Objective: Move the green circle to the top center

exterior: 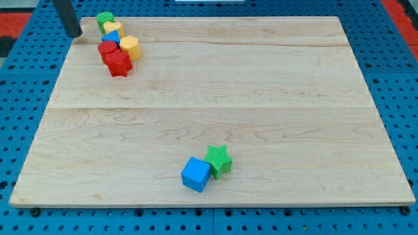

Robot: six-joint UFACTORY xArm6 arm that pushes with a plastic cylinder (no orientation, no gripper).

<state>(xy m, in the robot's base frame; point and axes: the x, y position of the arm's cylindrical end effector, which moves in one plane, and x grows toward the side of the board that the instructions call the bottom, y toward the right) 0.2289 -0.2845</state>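
Observation:
The green circle (104, 20) sits at the view's top left, at the head of a tight cluster. Below it lie a yellow block (114, 29), a blue block (112, 37), a yellow hexagon (130, 47), a red block (108, 50) and a red star (119, 64). My tip (76, 35) rests at the board's top left corner, a little to the left of the green circle and apart from it. The dark rod rises out of the view's top.
A blue cube (196, 174) and a green star (219, 160) touch each other near the view's bottom centre. The wooden board (261, 98) lies on a blue pegboard (19, 65) that surrounds it.

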